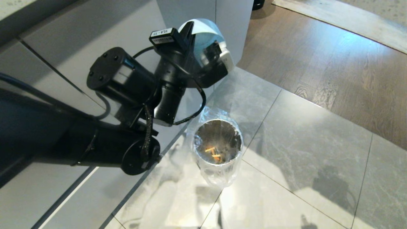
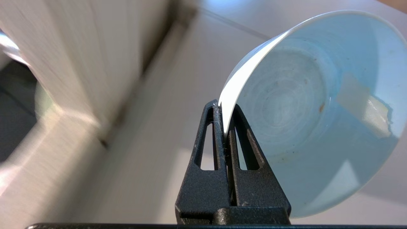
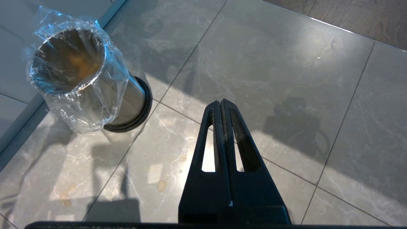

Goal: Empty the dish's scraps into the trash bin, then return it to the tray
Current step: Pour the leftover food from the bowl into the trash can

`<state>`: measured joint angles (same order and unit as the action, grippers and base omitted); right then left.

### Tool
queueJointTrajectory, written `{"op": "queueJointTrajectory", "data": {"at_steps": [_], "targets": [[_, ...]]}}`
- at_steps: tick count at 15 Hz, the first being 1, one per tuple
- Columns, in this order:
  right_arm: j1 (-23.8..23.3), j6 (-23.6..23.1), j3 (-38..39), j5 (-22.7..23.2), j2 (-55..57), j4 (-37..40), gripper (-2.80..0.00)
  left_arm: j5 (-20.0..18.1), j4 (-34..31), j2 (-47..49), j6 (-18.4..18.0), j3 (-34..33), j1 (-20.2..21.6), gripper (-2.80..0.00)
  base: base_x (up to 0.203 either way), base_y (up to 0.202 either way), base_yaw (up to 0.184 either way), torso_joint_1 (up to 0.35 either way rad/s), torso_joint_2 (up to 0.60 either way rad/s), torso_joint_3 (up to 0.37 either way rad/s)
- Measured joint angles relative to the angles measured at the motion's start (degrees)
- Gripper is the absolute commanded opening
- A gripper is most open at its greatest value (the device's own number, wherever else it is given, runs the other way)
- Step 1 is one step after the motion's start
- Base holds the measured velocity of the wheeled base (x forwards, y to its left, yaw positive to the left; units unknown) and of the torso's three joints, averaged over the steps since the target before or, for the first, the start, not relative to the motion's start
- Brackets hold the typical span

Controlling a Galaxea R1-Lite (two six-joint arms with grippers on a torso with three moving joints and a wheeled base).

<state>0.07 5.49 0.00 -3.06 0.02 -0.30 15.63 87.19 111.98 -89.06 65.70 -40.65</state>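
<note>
My left gripper (image 2: 224, 109) is shut on the rim of the dish (image 2: 302, 105), a pale blue-white bowl. The dish (image 1: 203, 35) is held tipped on its side, high up and behind the trash bin. Its inside shows bare apart from a pale scrap stuck to its wall and a few small specks. The trash bin (image 1: 219, 173), a shiny metal cylinder with a crinkled clear liner, stands on the floor tiles. The other scraps (image 1: 213, 152), thin yellow and orange sticks, lie at its bottom. My right gripper (image 3: 221, 103) hangs shut and empty over the tiles, beside the trash bin (image 3: 92, 95). The tray is out of view.
White cabinet fronts (image 1: 63, 44) run along the left, close to the bin. Grey marble floor tiles (image 1: 302, 143) spread to the right, and a wooden floor (image 1: 334, 63) begins at the back right. A white panel (image 1: 235, 22) rises behind the dish.
</note>
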Motion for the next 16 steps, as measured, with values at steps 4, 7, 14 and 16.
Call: {"op": "queueJointTrajectory", "data": {"at_steps": [4, 7, 14, 16], "targets": [[0.0, -0.01, 0.0, 0.0, 0.0, 0.01, -2.8, -1.8, 0.0, -0.18, 1.63, -0.97, 2.99, -2.8, 0.0, 0.0, 0.0, 0.0, 0.0, 0.0], [0.0, -0.01, 0.0, 0.01, 0.0, -0.02, -2.8, -5.95, 0.04, -1.51, 2.15, -2.68, 6.71, -2.8, 0.0, 0.0, 0.0, 0.0, 0.0, 0.0], [-0.02, 0.0, 0.0, 0.0, 0.0, -0.01, -2.8, -8.76, -0.01, -2.34, 7.78, -9.44, 8.95, -2.8, 0.0, 0.0, 0.0, 0.0, 0.0, 0.0], [0.0, 0.0, 0.0, 0.0, 0.0, -0.02, -2.8, -8.48, 0.01, -2.34, 7.34, -9.72, 9.4, -2.8, 0.0, 0.0, 0.0, 0.0, 0.0, 0.0]]}}
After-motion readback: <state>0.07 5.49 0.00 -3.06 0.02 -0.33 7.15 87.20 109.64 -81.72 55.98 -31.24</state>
